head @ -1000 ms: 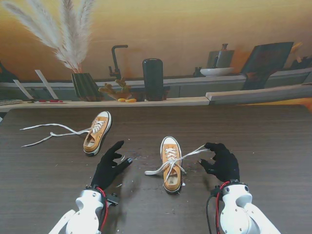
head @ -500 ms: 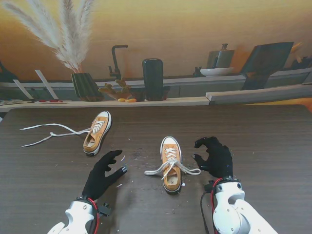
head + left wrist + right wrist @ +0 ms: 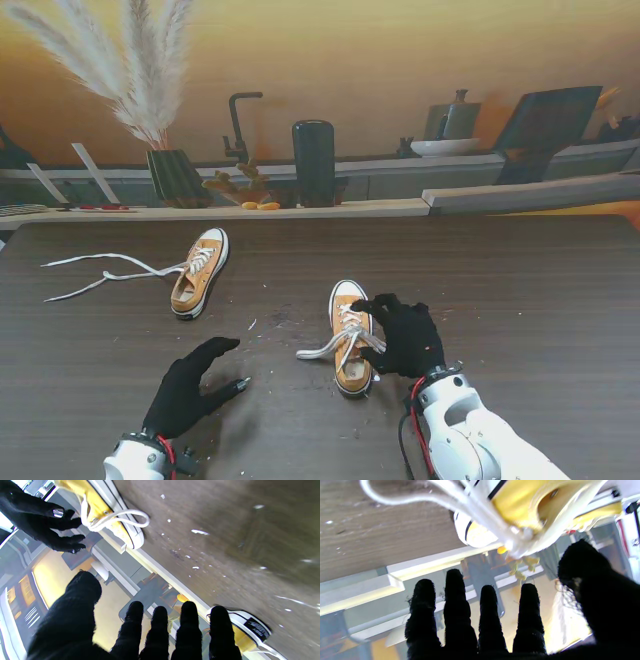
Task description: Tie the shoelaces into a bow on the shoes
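Orange canvas marks two sneakers on the dark table [image 3: 560, 290]: the near sneaker [image 3: 349, 340] with looped laces [image 3: 325, 346], the far sneaker [image 3: 200, 272] trailing two loose laces [image 3: 100, 272]. The right hand [image 3: 402, 336], fingers curled, hovers just over the near sneaker's side; whether it grips lace is unclear. The left hand [image 3: 188, 390] hovers spread and empty.

This looks like a staged kitchen set in a lab rather than a real home. Behind the dark wood-grain table [image 3: 520, 290], at twelve o'clock, a printed backdrop [image 3: 380, 60] shows a warm orange wall, a black faucet [image 3: 238, 120], a dark canister [image 3: 314, 163], a bowl [image 3: 442, 147] and a long counter ledge [image 3: 300, 210]. At ten o'clock stands a ribbed vase [image 3: 176, 177] of pampas grass [image 3: 130, 60]. Small white crumbs [image 3: 262, 325] litter the table.
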